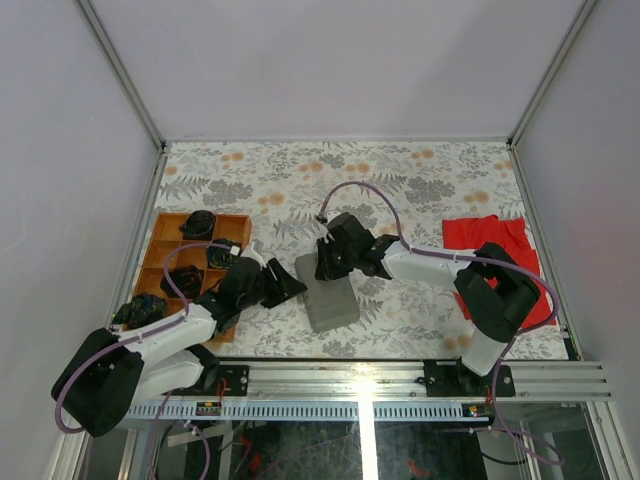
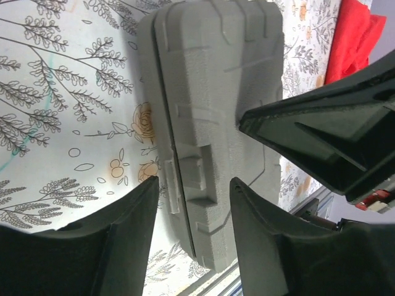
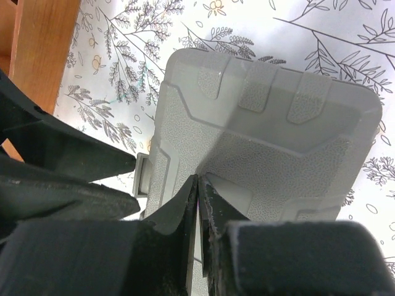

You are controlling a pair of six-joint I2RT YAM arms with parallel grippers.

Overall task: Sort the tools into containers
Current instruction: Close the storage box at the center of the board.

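The grey case (image 1: 330,300) lies closed in the middle of the table, its lid up. My left gripper (image 2: 194,182) is open at the case's (image 2: 216,92) left edge, and the small latch tab shows between its fingers without touching them. My right gripper (image 3: 197,180) is shut, empty, with its tips down on the textured lid (image 3: 278,142). In the top view the left gripper (image 1: 285,285) is at the case's left edge and the right gripper is at its far end. Dark coiled cables lie in compartments of the wooden tray (image 1: 160,235).
A red cloth (image 1: 495,250) lies at the right under the right arm. The wooden tray's edge (image 3: 43,43) is close to the case on the left. The metal rail (image 1: 370,380) runs along the table's near edge.
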